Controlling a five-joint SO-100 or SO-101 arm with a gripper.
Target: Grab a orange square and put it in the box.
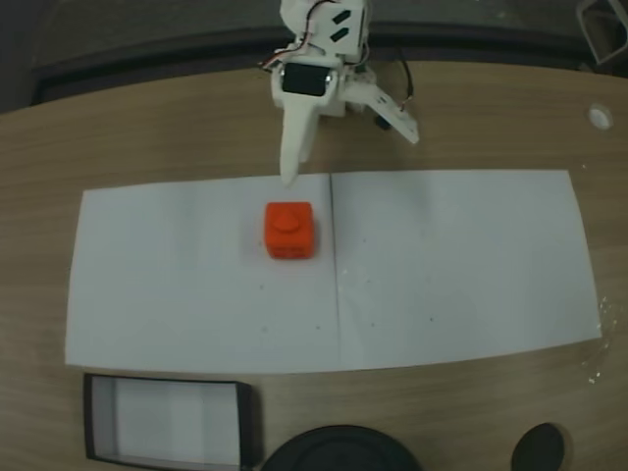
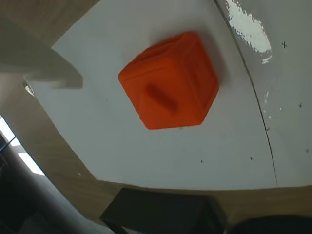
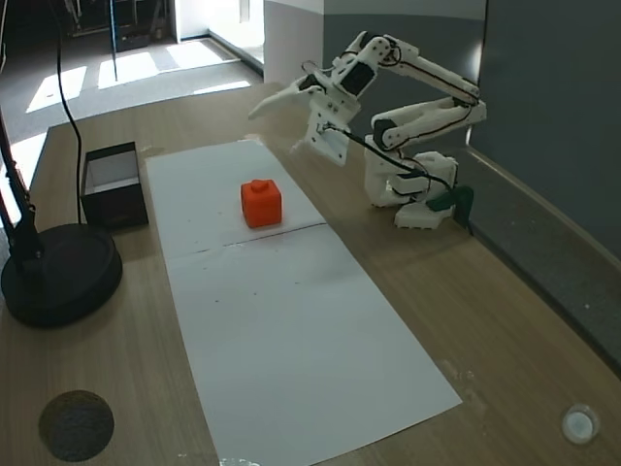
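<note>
Overhead, arm reaches forward; gripper [image 3: 286, 121] spread wide, hovering above and behind orange square [image 3: 261, 203].

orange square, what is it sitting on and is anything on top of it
The orange square rests on white paper over the wooden table. Only its own raised disc tops it. Its underside is hidden.

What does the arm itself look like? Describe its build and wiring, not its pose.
The arm is made of white plastic segments, with black servo blocks set into the joints. Thin dark and reddish cables run along it near the wrist. The gripper has two white fingers, one long and tapered, the other partly hidden behind it. The base is white too, with a green clamp beside it.
</note>
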